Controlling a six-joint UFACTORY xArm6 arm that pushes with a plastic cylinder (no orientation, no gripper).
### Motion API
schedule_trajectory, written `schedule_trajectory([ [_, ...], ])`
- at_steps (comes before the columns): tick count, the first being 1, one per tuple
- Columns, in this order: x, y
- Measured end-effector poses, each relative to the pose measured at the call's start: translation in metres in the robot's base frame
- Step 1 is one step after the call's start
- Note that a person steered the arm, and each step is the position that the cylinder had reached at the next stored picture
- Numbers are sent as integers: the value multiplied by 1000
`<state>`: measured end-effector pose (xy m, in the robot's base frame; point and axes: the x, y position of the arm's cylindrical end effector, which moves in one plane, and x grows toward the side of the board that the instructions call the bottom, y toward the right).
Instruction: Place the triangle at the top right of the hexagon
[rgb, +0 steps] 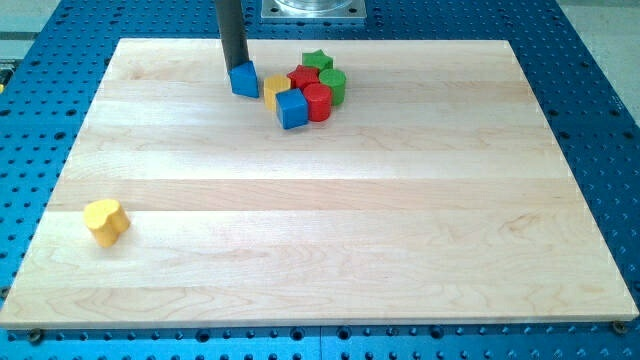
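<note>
A blue triangle block (245, 80) lies near the view's top, left of a tight cluster of blocks. My tip (236, 67) stands at the triangle's upper left edge, touching it or nearly so. Just right of the triangle is a yellow hexagon (275, 90). Against the hexagon sit a blue cube (292, 109), a red cylinder (317, 101), a red star-like block (303, 78), a green cylinder (334, 86) and a green star (318, 62).
A yellow heart-shaped block (105, 221) lies alone at the view's lower left on the wooden board (330, 230). A blue perforated table (600, 90) surrounds the board. A metal base plate (313, 9) is at the view's top.
</note>
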<state>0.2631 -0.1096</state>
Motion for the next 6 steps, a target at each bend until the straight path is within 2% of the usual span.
schedule_trajectory([
  [2, 25, -15],
  [4, 22, 39],
  [5, 22, 44],
  [6, 22, 1],
])
